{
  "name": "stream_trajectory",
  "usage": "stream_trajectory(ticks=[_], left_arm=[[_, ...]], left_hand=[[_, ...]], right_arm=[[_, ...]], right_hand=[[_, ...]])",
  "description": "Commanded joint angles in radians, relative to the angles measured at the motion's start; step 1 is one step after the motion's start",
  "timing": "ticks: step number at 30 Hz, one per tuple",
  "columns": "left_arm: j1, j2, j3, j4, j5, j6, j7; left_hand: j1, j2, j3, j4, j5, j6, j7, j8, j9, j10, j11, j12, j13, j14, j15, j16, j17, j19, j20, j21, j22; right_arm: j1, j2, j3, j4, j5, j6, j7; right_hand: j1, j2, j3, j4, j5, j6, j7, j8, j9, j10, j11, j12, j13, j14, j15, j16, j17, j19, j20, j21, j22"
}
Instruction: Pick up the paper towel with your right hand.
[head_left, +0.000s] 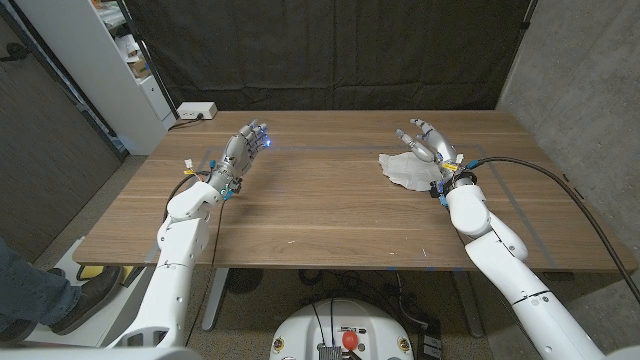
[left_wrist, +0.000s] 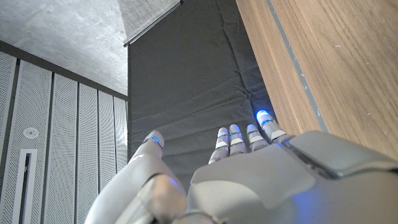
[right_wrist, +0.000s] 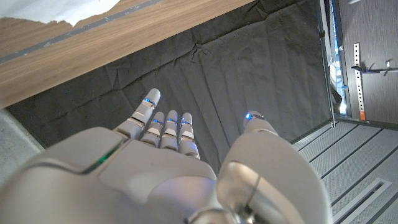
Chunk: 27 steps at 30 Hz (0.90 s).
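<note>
No brand, label or writing can be read on anything here. The tabletop (head_left: 330, 215) is dark walnut-toned wood with a visible grain, marked by thin lines of blue tape near its far edge and right side. Behind it hangs a black curtain (head_left: 330, 55), creased in folds; a grey concrete wall (head_left: 580, 70) stands to the right, and a white shelving unit (head_left: 105, 60) stands at the far left. A white power strip (head_left: 196, 111) sits on the tabletop's far left corner. A person's shoe and trouser leg (head_left: 40, 290) show at the near left edge, on the floor.

The paper towel (head_left: 408, 170), white and crumpled, lies on the right part of the tabletop toward the far edge. The right hand (head_left: 432, 145) is just beside its right edge, raised with fingers spread apart and holding nothing; it does not touch the towel. The left hand (head_left: 243, 150) is on the left side, well apart from the towel, fingers extended and loosely apart, empty, with blue lights glowing at the fingertips.
</note>
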Motion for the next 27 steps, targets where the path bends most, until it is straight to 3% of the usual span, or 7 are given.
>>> stream_trajectory(ticks=[1, 27], left_arm=[[-0.011, 0.000, 0.012, 0.016, 0.006, -0.004, -0.004], [-0.012, 0.007, 0.001, 0.023, -0.001, -0.009, -0.015]], left_hand=[[0.005, 0.014, 0.003, -0.005, -0.002, 0.009, 0.003, 0.001, 0.003, 0.007, 0.005, -0.001, -0.001, 0.003, -0.001, -0.005, 0.003, -0.098, 0.005, -0.005, 0.003], [0.009, 0.022, 0.004, -0.010, -0.004, 0.012, 0.005, 0.000, 0.003, 0.009, 0.005, -0.003, -0.013, 0.007, 0.000, -0.010, 0.003, -0.094, 0.003, -0.018, 0.003]], right_arm=[[-0.015, -0.012, -0.001, -0.021, -0.077, -0.021, -0.023], [-0.002, -0.030, -0.053, -0.040, -0.237, -0.070, -0.053]], right_hand=[[0.003, 0.011, -0.001, -0.007, 0.006, 0.001, -0.007, 0.009, 0.000, 0.004, 0.004, -0.008, 0.001, -0.007, -0.002, -0.001, 0.001, -0.005, 0.000, -0.004, 0.002], [0.005, 0.016, -0.004, -0.012, 0.011, 0.002, -0.015, 0.010, -0.013, 0.000, 0.000, -0.022, -0.004, -0.003, -0.006, -0.006, -0.008, 0.003, -0.002, -0.022, 0.002]])
